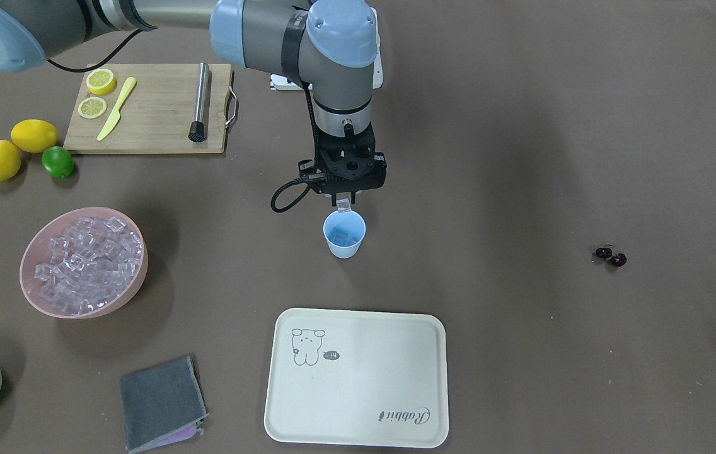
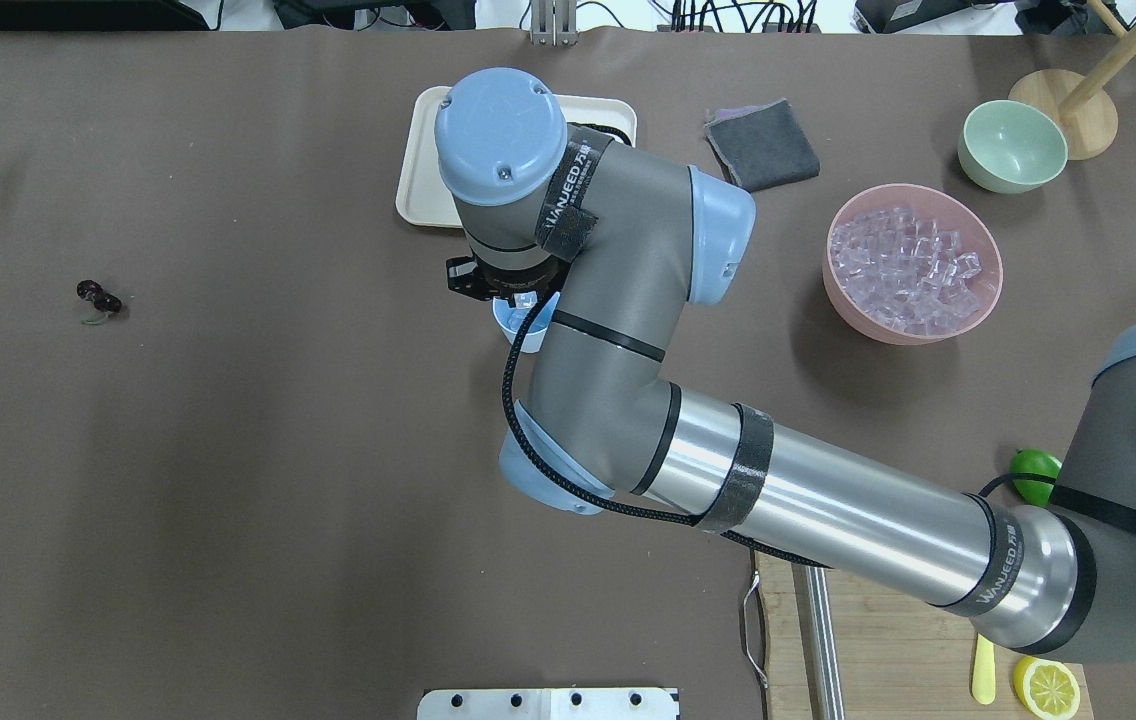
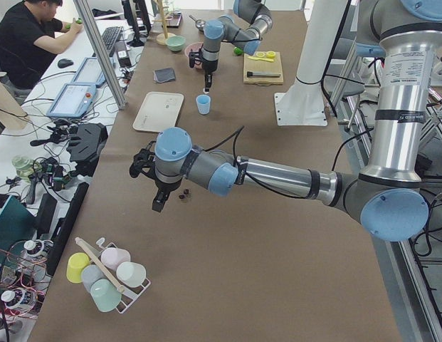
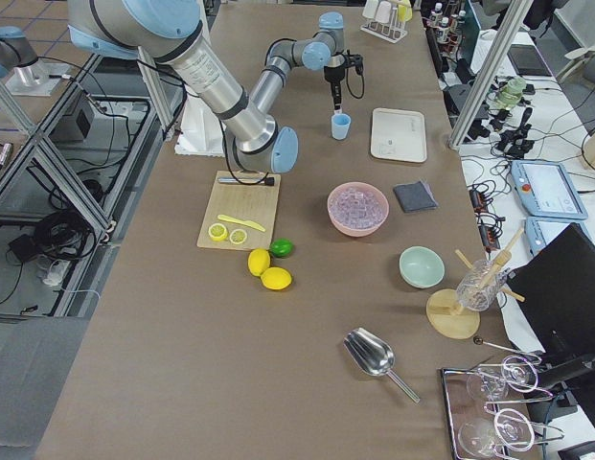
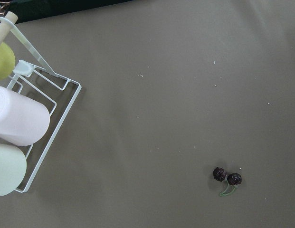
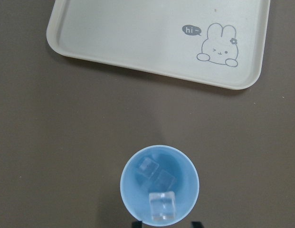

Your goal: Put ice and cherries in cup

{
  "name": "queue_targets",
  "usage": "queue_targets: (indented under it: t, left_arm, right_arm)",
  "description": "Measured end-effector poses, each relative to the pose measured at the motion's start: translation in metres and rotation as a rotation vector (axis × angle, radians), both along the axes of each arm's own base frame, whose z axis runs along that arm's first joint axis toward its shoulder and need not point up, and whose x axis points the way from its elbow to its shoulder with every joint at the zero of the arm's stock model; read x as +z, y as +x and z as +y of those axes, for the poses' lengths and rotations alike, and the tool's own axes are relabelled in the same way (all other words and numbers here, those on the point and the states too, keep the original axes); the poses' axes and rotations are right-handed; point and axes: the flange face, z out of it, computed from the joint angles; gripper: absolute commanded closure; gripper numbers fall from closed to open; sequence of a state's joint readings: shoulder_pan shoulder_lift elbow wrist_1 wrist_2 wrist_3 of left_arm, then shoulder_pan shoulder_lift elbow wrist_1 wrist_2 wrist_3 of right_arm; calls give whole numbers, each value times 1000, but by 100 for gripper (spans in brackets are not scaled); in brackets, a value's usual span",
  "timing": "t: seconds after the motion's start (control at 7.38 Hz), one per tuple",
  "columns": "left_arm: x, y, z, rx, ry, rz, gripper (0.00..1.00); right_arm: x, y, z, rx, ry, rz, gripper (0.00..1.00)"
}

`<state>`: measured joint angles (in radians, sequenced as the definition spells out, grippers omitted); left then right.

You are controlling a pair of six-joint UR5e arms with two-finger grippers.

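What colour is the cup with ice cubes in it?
The cup is light blue, plain with no pattern; it shows best in the right wrist view.

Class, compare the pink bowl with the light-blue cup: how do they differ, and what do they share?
The pink bowl is wide and shallow; the cup is narrow and tapered. The bowl is heaped with ice cubes; the cup holds only two, with a third cube just released above its mouth by the right gripper. Both stand upright on the table and contain ice.
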<state>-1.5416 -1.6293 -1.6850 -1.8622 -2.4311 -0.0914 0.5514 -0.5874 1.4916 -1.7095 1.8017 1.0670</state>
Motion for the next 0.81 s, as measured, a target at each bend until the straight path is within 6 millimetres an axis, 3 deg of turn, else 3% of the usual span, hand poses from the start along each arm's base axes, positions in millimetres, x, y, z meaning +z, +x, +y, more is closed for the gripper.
queue_targets:
  t: [0.27, 0.41, 0.54, 0.68, 0.81]
  left_arm:
    - [-1, 0, -1, -1, 1, -2, 2]
    - [-3, 4, -3, 3, 1, -4, 2]
    - [-9, 16, -8, 6, -12, 2, 2]
    - [-17, 35, -14, 6, -38, 14, 2]
    - [-24, 60, -19, 14, -56, 11, 2]
  right_arm:
    - [2, 3, 1, 3, 8, -6, 0]
    - [5, 11, -2, 6, 14, -9, 0]
    - [21, 29, -8, 6, 24, -4, 0]
    - [52, 65, -19, -9, 40, 6, 0]
    - [94, 121, -36, -30, 34, 11, 0]
